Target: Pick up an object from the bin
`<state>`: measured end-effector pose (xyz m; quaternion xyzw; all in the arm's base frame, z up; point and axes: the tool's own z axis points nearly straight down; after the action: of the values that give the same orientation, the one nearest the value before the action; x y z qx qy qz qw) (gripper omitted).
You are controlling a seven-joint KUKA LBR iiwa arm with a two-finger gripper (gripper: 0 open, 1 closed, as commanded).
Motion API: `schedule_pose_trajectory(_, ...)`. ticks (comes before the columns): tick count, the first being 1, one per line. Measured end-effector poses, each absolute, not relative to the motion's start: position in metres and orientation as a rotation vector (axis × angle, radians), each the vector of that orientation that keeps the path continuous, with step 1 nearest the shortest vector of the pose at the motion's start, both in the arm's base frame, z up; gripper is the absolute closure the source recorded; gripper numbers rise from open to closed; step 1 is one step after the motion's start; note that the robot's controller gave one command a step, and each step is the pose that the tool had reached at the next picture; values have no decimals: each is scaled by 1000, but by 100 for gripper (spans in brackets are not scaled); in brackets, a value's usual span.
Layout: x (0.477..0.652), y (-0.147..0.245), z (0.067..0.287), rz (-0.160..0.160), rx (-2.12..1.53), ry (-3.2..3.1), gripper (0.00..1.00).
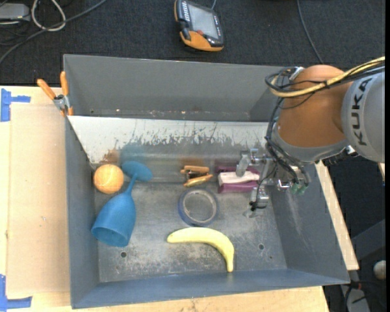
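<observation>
My gripper (249,186) is low in the right half of the bin and open. One fingertip (254,207) is near the floor and the other (244,163) is toward the back wall. A purple and white block (234,182) lies with its right end between these two fingers, and I cannot tell whether they touch it. A blue tape ring (197,207) lies flat just left of the lower fingertip. A wooden clothespin (196,173) rests left of the purple block. A yellow banana (205,242) lies near the front wall.
At the left of the bin, a blue plastic goblet (117,212) lies on its side with an orange ball (108,179) beside its foot. The arm's orange cover and cables hang over the bin's right wall.
</observation>
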<state>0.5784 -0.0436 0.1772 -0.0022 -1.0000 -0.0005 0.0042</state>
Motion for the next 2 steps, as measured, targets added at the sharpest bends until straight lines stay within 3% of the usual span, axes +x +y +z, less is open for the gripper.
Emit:
schedule_pose_trajectory(1,580,-43,182,-1,-4,-3141,0)
schedule_pose_trajectory(2,487,4,85,0,-67,-3131,0)
